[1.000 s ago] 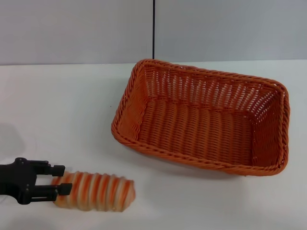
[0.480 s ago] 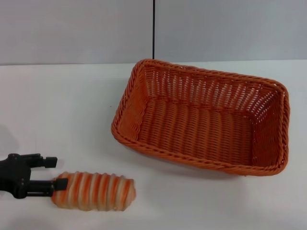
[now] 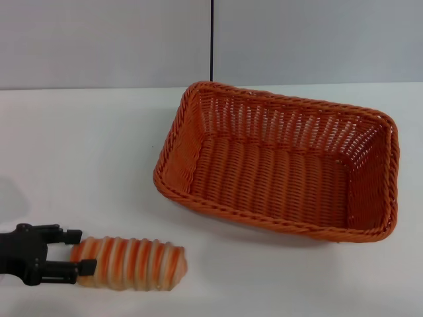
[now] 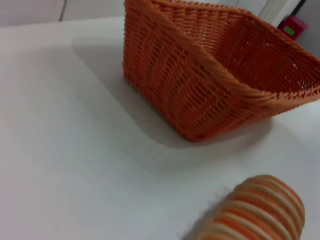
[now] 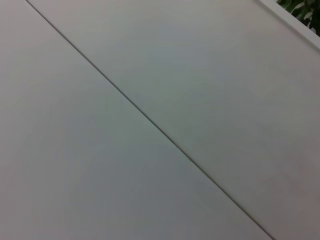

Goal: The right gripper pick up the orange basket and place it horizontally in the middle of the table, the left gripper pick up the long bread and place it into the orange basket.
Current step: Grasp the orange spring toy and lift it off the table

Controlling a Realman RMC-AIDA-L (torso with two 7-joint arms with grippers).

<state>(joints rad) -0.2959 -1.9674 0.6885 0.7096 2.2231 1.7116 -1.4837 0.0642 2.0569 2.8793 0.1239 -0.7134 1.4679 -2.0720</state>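
Note:
The orange basket (image 3: 277, 165) stands empty on the white table (image 3: 79, 145), right of centre in the head view, with its long side running across. The striped long bread (image 3: 132, 264) lies flat near the front left edge. My left gripper (image 3: 86, 251) comes in from the left, open, with one finger on each side of the bread's left end. The left wrist view shows the basket (image 4: 210, 80) farther off and the bread (image 4: 260, 210) close up. My right gripper is out of view; its wrist view shows grey wall panels and, in the top right corner, a white edge and green leaves.
A grey wall with a dark vertical seam (image 3: 212, 39) rises behind the table. A small red object (image 4: 294, 25) sits beyond the basket in the left wrist view. Bare tabletop lies between the bread and the basket.
The left gripper drew back to the left and toward the table's far side, then came forward again and down, so its fingers now straddle the bread's end. Bread and basket stayed put.

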